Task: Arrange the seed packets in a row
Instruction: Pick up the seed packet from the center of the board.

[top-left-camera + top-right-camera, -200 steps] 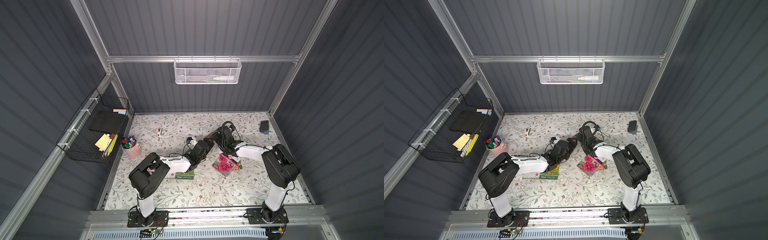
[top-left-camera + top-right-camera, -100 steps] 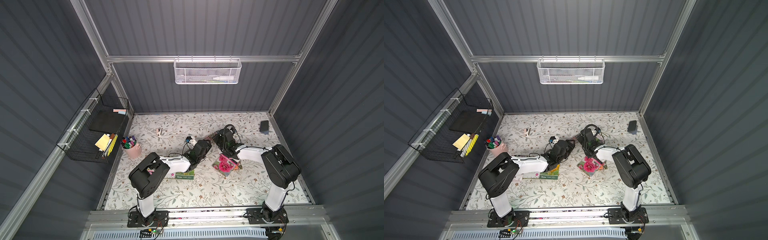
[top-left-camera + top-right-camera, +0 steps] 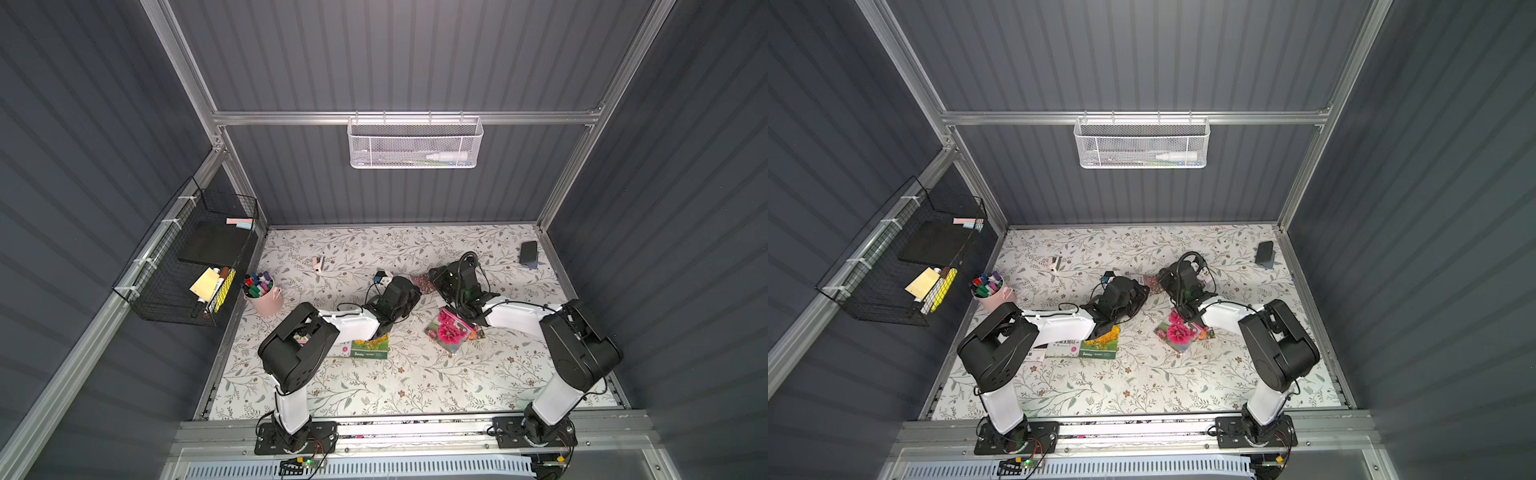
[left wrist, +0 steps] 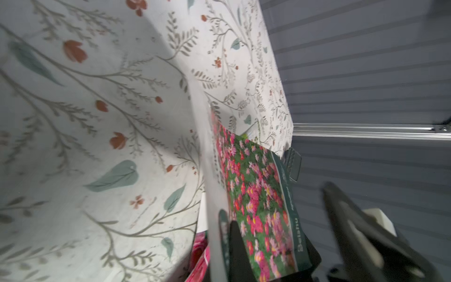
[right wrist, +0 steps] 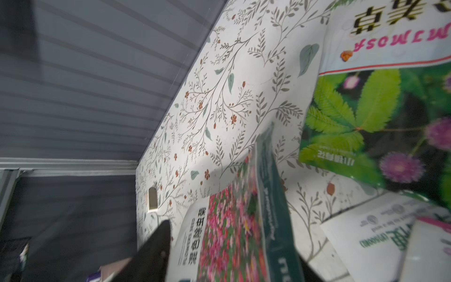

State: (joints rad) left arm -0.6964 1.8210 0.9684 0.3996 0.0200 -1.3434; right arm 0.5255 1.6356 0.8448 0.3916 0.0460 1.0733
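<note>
At mid-table in both top views, a pink-flowered seed packet [image 3: 423, 281] [image 3: 1152, 282] hangs between my two grippers. My left gripper [image 3: 409, 291] [image 4: 234, 256] is shut on its lower edge, and a dark finger [image 4: 236, 244] presses the green-banded packet [image 4: 256, 195]. My right gripper [image 3: 436, 278] [image 5: 231, 244] stands open around the same packet [image 5: 227, 232], with one finger [image 5: 156, 244] clear of it. A pile of magenta- and orange-flowered packets [image 3: 451, 330] lies by the right arm. A yellow-flowered packet [image 3: 370, 347] and a white-labelled one [image 3: 1063, 347] lie beside the left arm. A green-leaved packet [image 5: 378, 109] is in the right wrist view.
A pink cup of markers [image 3: 262, 293] stands at the left edge. A dark slab [image 3: 528, 252] sits in the back right corner and a small object [image 3: 318, 262] at the back left. A black wire basket [image 3: 187, 266] and a white mesh basket [image 3: 413, 141] hang on the walls.
My left gripper has shut on the pink-flowered packet. My right gripper, which was shut, has opened around it. Both arms have barely shifted.
</note>
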